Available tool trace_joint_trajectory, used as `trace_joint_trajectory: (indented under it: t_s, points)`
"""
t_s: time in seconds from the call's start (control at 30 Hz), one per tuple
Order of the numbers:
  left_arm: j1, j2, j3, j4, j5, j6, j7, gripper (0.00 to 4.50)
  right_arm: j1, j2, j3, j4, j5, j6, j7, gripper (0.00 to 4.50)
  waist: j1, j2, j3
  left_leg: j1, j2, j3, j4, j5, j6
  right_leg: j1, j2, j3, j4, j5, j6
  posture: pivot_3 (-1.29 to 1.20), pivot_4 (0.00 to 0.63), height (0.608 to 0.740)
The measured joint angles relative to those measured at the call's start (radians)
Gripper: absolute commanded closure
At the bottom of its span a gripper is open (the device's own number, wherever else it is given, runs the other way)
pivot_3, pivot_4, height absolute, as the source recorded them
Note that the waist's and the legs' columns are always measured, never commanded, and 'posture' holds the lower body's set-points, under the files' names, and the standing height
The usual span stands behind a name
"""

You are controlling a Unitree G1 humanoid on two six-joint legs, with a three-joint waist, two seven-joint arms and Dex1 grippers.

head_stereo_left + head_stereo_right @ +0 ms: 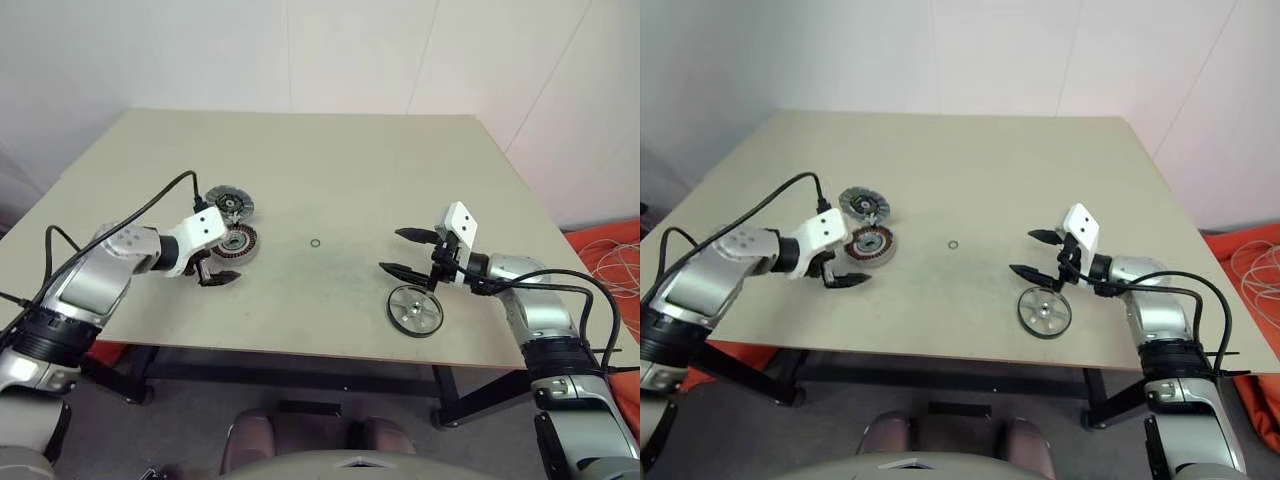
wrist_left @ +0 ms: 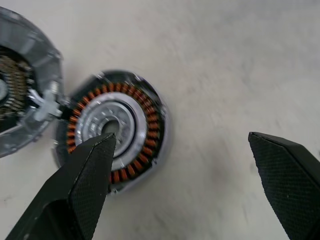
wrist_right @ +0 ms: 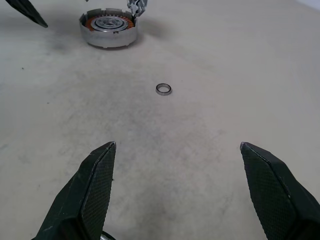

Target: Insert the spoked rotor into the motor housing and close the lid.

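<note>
Just below my right gripper [image 1: 408, 252], jaws wide and empty, I'm seeing the spoked rotor [image 1: 415, 310] lying flat.

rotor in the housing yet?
Out. The spoked rotor lies flat on the table near the right gripper; the motor housing shows bare windings.

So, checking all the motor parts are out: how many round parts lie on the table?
4: lid and motor housing touching at left, small ring mid-table, spoked rotor by the right gripper.
</note>
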Motion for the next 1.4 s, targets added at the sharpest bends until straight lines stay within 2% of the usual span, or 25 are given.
trace_joint_trajectory:
  t_s: [0.2,0.37,0.63,0.7,0.8,1.2,1.23,1.4]
  points:
    - [-0.198,0.011,-0.176,0.143,0.152,-0.034,-0.174,0.02,-0.010,-0.005,0.008,0.007,-0.002,-0.007,0.003,0.00,0.004,0.000,0.000,0.000,0.000,0.000,0.001,0.000,-0.001,0.001,0.000,0.000,0.000,0.000,0.000,0.00,0.000,0.740]
    - [-0.314,-0.064,-0.290,0.263,0.265,-0.122,-0.274,0.02,-0.027,-0.003,0.024,0.034,-0.004,-0.021,0.004,0.00,0.003,0.000,0.000,-0.001,0.000,0.000,0.001,0.000,-0.001,0.001,0.000,0.000,0.000,0.003,-0.005,0.00,0.000,0.740]
    - [-0.383,-0.129,-0.348,0.382,0.377,-0.244,-0.333,0.02,-0.029,-0.006,0.024,0.039,-0.004,-0.035,0.000,0.00,0.005,0.001,0.000,-0.001,0.000,0.000,0.001,0.000,0.000,0.001,0.000,0.000,0.000,0.003,-0.006,0.00,0.000,0.740]
    - [-0.393,-0.144,-0.350,0.406,0.400,-0.268,-0.342,0.02,-0.029,-0.007,0.024,0.042,-0.005,-0.037,0.000,0.00,0.006,0.001,0.000,0.001,0.000,0.000,0.001,0.000,-0.001,0.002,0.000,0.000,0.000,0.000,-0.001,0.00,0.000,0.740]
    - [-0.406,-0.161,-0.352,0.434,0.430,-0.292,-0.353,0.59,-0.029,-0.008,0.024,0.048,-0.005,-0.041,-0.001,0.00,0.006,0.001,0.000,0.002,0.000,0.000,0.001,0.001,-0.001,0.003,0.000,0.000,0.000,0.000,0.000,0.00,0.000,0.740]
    - [-0.433,-0.200,-0.331,0.514,0.493,-0.353,-0.341,4.31,-0.035,-0.008,0.024,0.048,-0.006,-0.042,-0.015,0.00,0.003,0.002,-0.001,0.000,0.000,0.000,0.000,0.000,0.001,0.001,0.000,0.000,0.000,0.003,-0.007,0.00,0.000,0.740]
    - [-0.432,-0.203,-0.330,0.522,0.497,-0.356,-0.338,4.43,-0.037,-0.008,0.024,0.048,-0.006,-0.043,-0.017,0.00,0.004,0.002,-0.001,0.000,0.000,0.000,0.000,0.000,0.001,0.001,0.000,0.000,0.000,0.003,-0.007,0.00,0.000,0.740]
    - [-0.435,-0.212,-0.326,0.543,0.503,-0.374,-0.333,4.43,-0.041,-0.008,0.024,0.048,-0.006,-0.042,-0.023,0.00,0.004,0.002,-0.001,0.001,0.000,0.000,0.001,0.000,0.000,0.002,0.000,-0.001,0.000,0.002,-0.006,0.00,0.000,0.740]
